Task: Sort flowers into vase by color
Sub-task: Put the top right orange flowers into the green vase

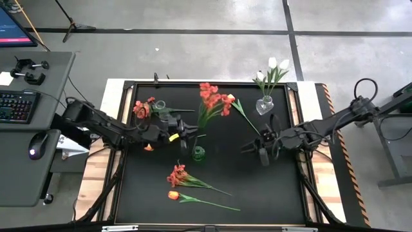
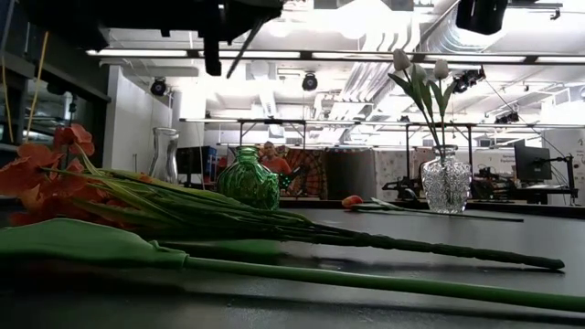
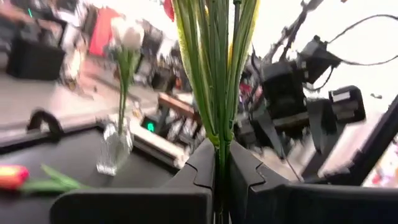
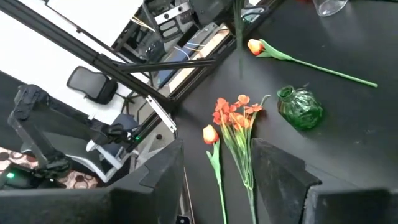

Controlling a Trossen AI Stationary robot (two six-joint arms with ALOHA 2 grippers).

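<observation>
My left gripper [image 1: 188, 134] is over the table's middle, shut on a bushy red-orange flower [image 1: 209, 96], just to the far side of the green vase [image 1: 198, 153]. A clear vase [image 1: 265, 103] at the far right holds white tulips [image 1: 277, 64]. A second clear vase [image 1: 159, 106] stands far left beside red blossoms [image 1: 141, 108]. One orange tulip [image 1: 230, 98] lies on the table right of the held flower. A red-orange cluster [image 1: 177, 175] and another orange tulip [image 1: 172, 194] lie near the front edge. My right gripper [image 1: 264, 151] hovers open, right of centre. My left gripper pinches the bunched green stems [image 3: 221, 146] of the red-orange flower between its two fingers, low on the stems. The flower is lifted clear of the table. Its blossoms [image 1: 209, 96] lean toward the far edge, and a short stem end [image 2: 239, 53] pokes out below the fingers.
The black mat is framed by a raised border [image 1: 212, 84]. A desk with keyboard [image 1: 18, 106] and mouse [image 1: 35, 145] stands left of the table. Open mat lies between the green vase and my right gripper, and along the near right.
</observation>
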